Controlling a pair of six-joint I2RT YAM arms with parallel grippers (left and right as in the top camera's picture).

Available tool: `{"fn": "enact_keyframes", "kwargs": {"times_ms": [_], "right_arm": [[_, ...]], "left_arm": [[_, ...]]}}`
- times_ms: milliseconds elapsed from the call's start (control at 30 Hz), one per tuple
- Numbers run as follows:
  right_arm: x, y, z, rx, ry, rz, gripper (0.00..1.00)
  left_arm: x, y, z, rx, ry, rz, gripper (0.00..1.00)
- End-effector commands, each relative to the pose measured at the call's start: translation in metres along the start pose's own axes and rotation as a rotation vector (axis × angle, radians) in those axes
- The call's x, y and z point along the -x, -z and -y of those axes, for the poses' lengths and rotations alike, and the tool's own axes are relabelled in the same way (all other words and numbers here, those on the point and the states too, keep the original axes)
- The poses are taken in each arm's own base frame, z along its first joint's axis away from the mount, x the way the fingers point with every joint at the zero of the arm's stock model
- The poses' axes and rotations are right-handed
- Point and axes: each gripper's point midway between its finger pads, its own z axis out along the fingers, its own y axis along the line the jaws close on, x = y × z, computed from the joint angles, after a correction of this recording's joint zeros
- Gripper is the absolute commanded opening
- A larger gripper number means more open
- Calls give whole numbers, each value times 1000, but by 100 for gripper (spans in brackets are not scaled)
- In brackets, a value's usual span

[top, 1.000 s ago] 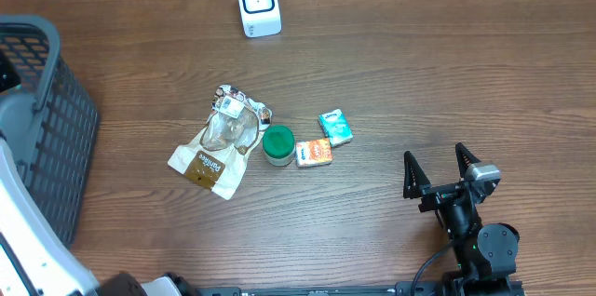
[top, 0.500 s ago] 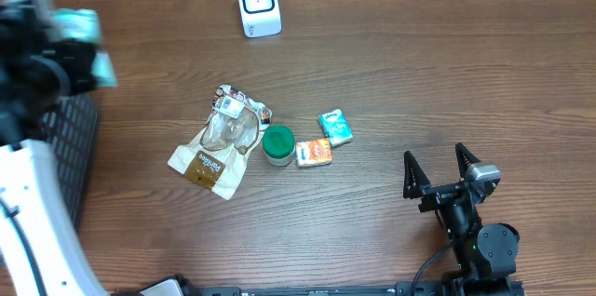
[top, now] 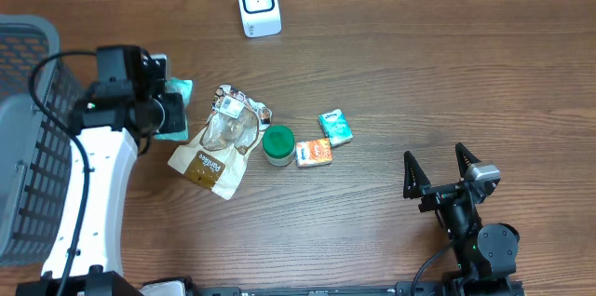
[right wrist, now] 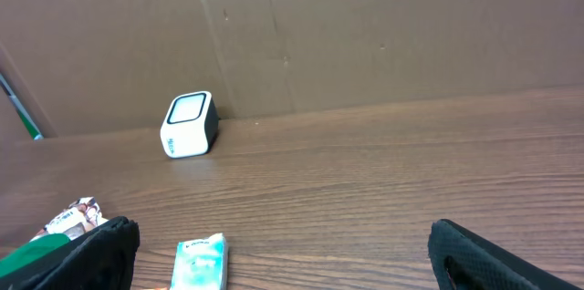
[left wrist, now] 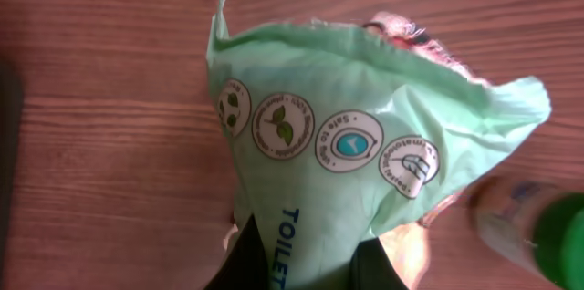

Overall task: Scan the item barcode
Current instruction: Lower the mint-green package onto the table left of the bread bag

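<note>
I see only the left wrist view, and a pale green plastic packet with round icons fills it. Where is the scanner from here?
Observer: The small white box-shaped scanner stands at the far edge of the table, beyond the pale green plastic packet and toward the right arm's side.
Operator: Is the right arm in the way?
Observer: No. The right gripper rests open near the front right corner, far from the packet.
Operator: What is on the other side?
Observer: A grey slatted basket stands at the table's left edge.
</note>
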Motion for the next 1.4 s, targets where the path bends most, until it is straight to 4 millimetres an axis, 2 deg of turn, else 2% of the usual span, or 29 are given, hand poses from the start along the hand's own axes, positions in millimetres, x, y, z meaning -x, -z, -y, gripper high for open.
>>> {"fn": "enact_keyframes", "kwargs": {"times_ms": [0, 167, 267, 467, 567, 767, 967, 1033, 1100, 1200, 1333, 1367], "right_arm": [[-2, 0, 1, -4, 2, 4, 100], [-2, 0, 1, -4, 2, 4, 100], [-2, 0, 1, -4, 2, 4, 100], [-2, 0, 1, -4, 2, 4, 100], [-2, 0, 1, -4, 2, 4, 100], [-2, 0, 1, -4, 2, 4, 100], [-2, 0, 1, -4, 2, 4, 100], [-2, 0, 1, -4, 2, 4, 100], [-2, 0, 1, -4, 2, 4, 100], [-2, 0, 1, -4, 2, 4, 100], [-2, 0, 1, -4, 2, 4, 100], [-2, 0, 1, -4, 2, 4, 100]], "left_arm": [[-8, -14, -8, 47, -8, 4, 4], [-20, -34, -8, 36, -16, 11, 4], [-30, -47, 0, -13, -16, 10, 4], [-48, -62, 1, -20, -14, -8, 4], [-58, -69, 8, -47, -24, -28, 4], [-65, -85, 25, -91, -45, -69, 4], [-71, -93, 33, -99, -22, -102, 5], [-72, -93, 34, -100, -18, -103, 12], [-71, -93, 34, -99, -8, -103, 25], [-69, -91, 34, -99, 0, -100, 54], [-58, -81, 35, -99, 6, -93, 75], [-53, -77, 36, -98, 6, -90, 83]]}}
